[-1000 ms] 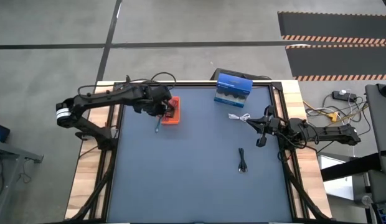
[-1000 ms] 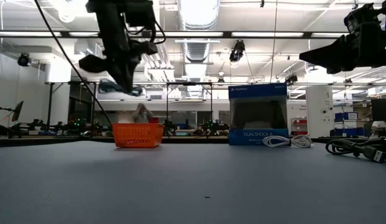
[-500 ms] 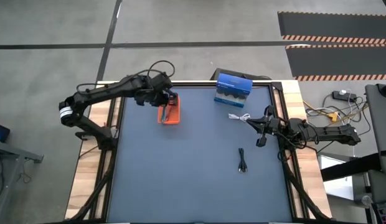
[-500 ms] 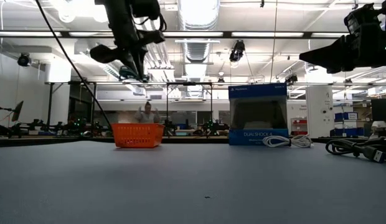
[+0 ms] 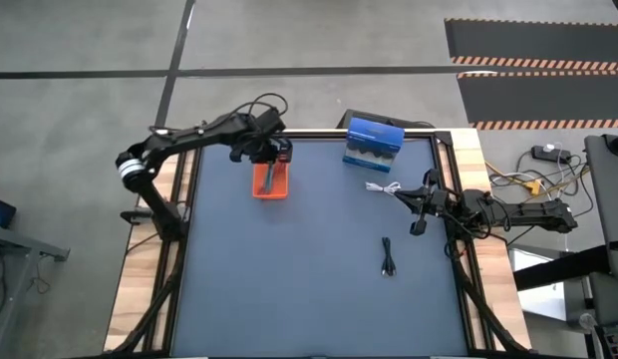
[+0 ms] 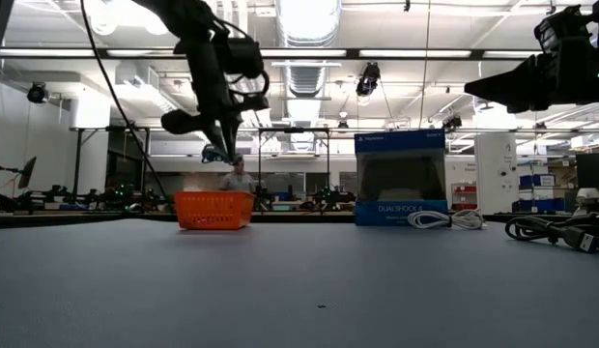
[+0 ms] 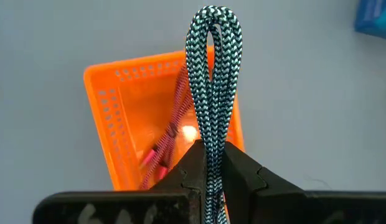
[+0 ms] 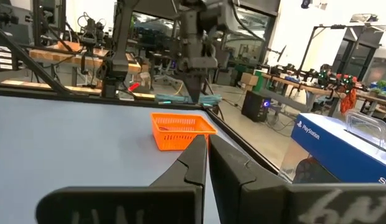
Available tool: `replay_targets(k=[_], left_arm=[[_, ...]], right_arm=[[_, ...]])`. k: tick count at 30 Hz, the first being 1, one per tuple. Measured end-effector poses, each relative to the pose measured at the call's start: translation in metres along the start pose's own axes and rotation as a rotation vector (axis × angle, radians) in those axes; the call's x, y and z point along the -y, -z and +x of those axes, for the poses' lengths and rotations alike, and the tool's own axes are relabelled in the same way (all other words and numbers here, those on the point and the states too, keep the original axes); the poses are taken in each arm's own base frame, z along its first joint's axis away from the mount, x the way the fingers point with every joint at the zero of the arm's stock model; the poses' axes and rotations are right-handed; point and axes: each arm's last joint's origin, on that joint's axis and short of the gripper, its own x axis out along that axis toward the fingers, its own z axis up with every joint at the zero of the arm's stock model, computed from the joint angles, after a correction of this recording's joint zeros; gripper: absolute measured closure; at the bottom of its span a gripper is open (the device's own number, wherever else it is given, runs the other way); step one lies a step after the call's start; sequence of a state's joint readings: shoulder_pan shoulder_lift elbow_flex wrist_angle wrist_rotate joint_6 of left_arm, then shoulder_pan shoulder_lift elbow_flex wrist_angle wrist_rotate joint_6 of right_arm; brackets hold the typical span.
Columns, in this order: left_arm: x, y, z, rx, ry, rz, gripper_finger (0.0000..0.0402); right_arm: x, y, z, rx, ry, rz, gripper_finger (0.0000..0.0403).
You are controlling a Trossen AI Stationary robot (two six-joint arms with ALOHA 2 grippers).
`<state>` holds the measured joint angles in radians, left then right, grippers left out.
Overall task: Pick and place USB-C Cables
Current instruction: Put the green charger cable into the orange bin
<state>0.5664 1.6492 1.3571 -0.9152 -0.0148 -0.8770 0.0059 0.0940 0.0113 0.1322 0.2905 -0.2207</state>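
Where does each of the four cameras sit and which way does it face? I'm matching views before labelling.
High: overhead, looking straight down on the table; both arms show.
Low: at tabletop height, looking level across to the basket and blue box; the left gripper hangs above the basket.
Left wrist: looks down past its fingers, shut on the teal cable, into the basket holding the red cable.
Right wrist: looks across the table past its shut fingers.
All four share the basket.
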Motion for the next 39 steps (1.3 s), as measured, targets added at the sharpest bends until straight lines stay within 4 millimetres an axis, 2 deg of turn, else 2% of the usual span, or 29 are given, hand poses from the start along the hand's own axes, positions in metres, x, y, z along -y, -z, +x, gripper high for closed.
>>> replay_targets(k=[6, 13, 24, 39], left_arm=[[-0.007, -0.011, 0.016, -0.023, -0.031, 0.015, 0.0387], [-0.006, -0.011, 0.023, -0.043, -0.031, 0.054, 0.0387], [-0.006, -0.01, 0.025, -0.063, -0.007, 0.324, 0.0387], [-0.01, -0.005, 0.04, -0.048, 0.002, 0.348, 0.0387]], right_arm=[[0.0, 0.0, 0.0, -0.001, 0.0, -0.002, 0.0394], [0.0, 0.0, 0.0, -0.001, 0.0, -0.001, 0.0394], [0.0, 0.0, 0.0, 0.004, 0.001, 0.001, 0.0394], [0.0, -0.001, 0.0, 0.006, 0.001, 0.002, 0.0394]])
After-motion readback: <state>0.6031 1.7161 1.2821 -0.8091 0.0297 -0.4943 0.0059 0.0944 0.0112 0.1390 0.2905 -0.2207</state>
